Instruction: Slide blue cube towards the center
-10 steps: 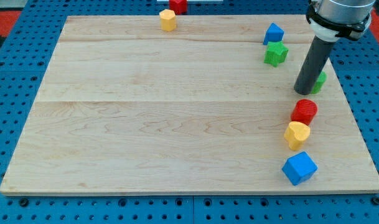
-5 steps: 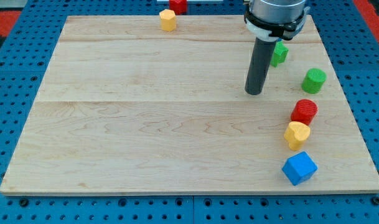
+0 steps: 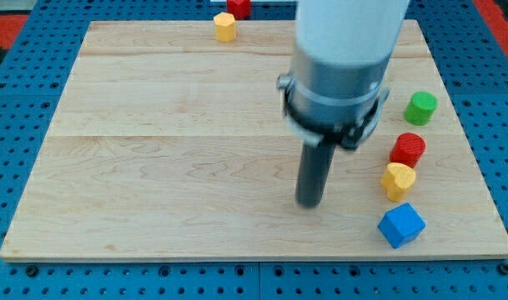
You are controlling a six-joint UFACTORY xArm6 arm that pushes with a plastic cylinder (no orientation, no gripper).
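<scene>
Blue and untouched, the blue cube (image 3: pixel 401 225) is sitting near the counter's (image 3: pixel 153 167) bottom right corner, close to the bottom edge, so the slide towards the center is not yet beginning. There are no jaws here, only a rod; my tip (image 3: pixel 309 203) is resting well to the cube's left, on the center side. The yellow block (image 3: pixel 398 180) is crowding just above the cube, while open wood is lying leftward.

The pale wooden board (image 3: pixel 170 150) showed smooth, matt grain; the blue cube (image 3: pixel 401 225) upon it looked matt, and the dark rod above my tip (image 3: pixel 309 205) dull.
</scene>
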